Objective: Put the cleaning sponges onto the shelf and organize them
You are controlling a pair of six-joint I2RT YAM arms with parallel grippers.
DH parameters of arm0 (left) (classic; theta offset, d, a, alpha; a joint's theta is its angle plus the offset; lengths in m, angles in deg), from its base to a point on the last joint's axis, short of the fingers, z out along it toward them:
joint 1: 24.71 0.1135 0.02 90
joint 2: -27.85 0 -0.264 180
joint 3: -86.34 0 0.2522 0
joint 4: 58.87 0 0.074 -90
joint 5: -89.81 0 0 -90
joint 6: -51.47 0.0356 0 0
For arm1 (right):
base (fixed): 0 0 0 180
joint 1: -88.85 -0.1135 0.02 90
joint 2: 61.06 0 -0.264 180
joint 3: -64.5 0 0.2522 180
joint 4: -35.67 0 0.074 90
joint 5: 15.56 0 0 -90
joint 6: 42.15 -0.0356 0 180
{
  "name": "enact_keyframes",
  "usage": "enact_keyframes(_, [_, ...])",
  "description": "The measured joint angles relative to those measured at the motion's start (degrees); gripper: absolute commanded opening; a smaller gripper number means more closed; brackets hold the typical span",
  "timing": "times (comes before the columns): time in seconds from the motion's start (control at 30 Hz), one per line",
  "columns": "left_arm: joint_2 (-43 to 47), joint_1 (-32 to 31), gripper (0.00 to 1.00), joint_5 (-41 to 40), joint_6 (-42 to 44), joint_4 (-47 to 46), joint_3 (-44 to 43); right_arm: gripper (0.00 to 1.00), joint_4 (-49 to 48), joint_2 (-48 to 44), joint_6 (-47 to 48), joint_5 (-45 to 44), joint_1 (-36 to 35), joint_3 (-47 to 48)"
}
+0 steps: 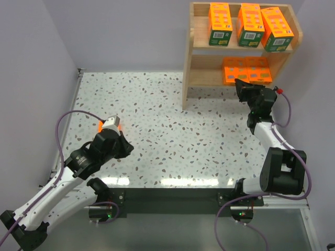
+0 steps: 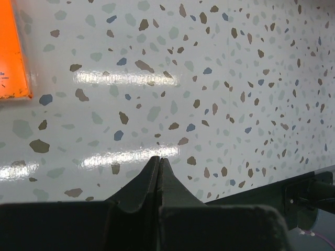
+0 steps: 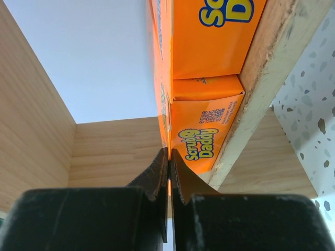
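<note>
Starting on your left: the left gripper [image 2: 159, 163] has its jaws pressed right together with nothing between them, and it's hanging low over the speckled table [image 1: 172, 120]. One loose sponge pack [image 2: 11, 52] lies on the table next to it. In the left wrist view the pack sits off to the upper left, apart from the fingertips. From overhead you only get slivers of orange poking out on either side of the gripper head.

Further right, the shelf [image 1: 187, 73] stands at the far right of the table, against the wall. On its top tier you've got three green-banded packs [image 1: 220, 23] in a row, green ends toward the front, and the rightmost one is skewed a bit. On the lower tier, two plain orange packs [image 1: 234, 70] sit side by side in the right half.

Far right, your right gripper [image 3: 168, 157] is also clamped shut with nothing in it. It's parked at the front of the lower tier, just in front of those two packs. In its wrist view the closed fingertips [image 3: 157, 167] come up right at a pack's edge, but I can't tell if they're actually touching it.
</note>
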Motion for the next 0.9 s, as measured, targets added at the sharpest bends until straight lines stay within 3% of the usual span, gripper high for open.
enact_keyframes(0.07, [0.07,0.0,0.0,-0.02,-0.07,0.0,0.07,0.12,0.33,0.02,0.0,0.35,0.17,0.24])
enact_keyframes(0.2, [0.09,0.0,0.0,-0.04,-0.22,0.02,0.09,0.39,0.85,0.07,0.44,0.5,0.68,0.33])
enact_keyframes(0.4, [0.37,-0.02,0.0,-0.7,-0.31,0.48,0.09,0.59,3.48,-2.6,1.46,2.27,1.27,0.15])
enact_keyframes(0.6, [0.04,0.0,0.0,-4.13,-1.95,2.14,0.09,0.63,9.44,-13.88,4.72,6.69,1.29,-1.64])
enact_keyframes(0.77, [-4.17,1.2,0.0,-9.22,-3.34,4.92,0.0,0.63,20.39,-25.62,12.37,13.16,1.25,-4.5])
enact_keyframes(0.9, [-10.21,10.69,0.0,-9.2,-1.27,3.43,-0.09,0.61,32.52,-32.22,21.53,16.72,-1.64,-6.43])
